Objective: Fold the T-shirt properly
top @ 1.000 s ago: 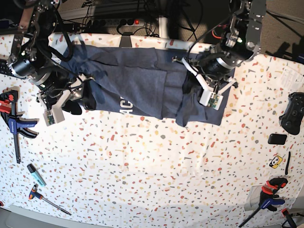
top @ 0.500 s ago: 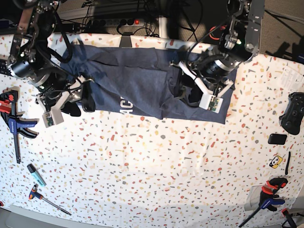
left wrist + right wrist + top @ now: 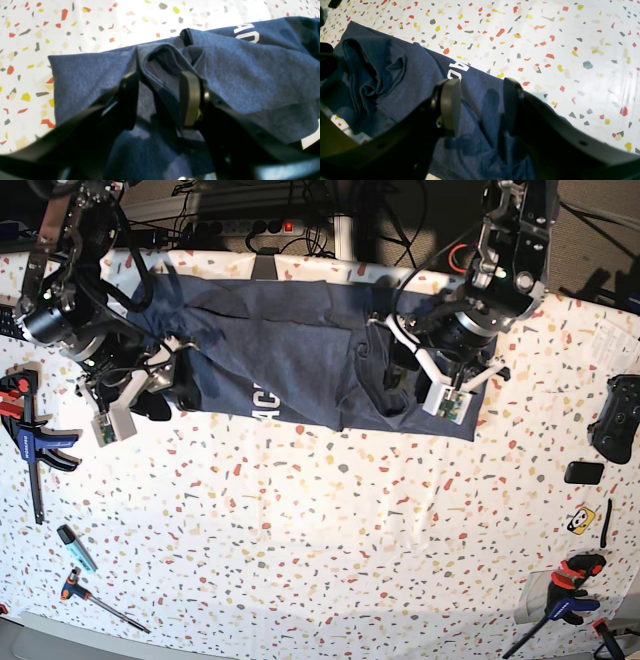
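T-shirt [image 3: 290, 355] is spread w/ bunched folds along the table's [image 3: 330, 540] far edge. Left gripper [image 3: 160, 100] is seen partly open, a loose fabric ridge between the jaws, nothing clamped. Right gripper [image 3: 480, 105] also held apart over the cloth, gripping nothing. Lettering [image 3: 456, 70] mostly hidden, only partly readable.

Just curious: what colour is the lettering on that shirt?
White, on the dark blue shirt; the lettering shows best in the right wrist view.

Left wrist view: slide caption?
Open left gripper straddling a raised fold of the T-shirt on the table.
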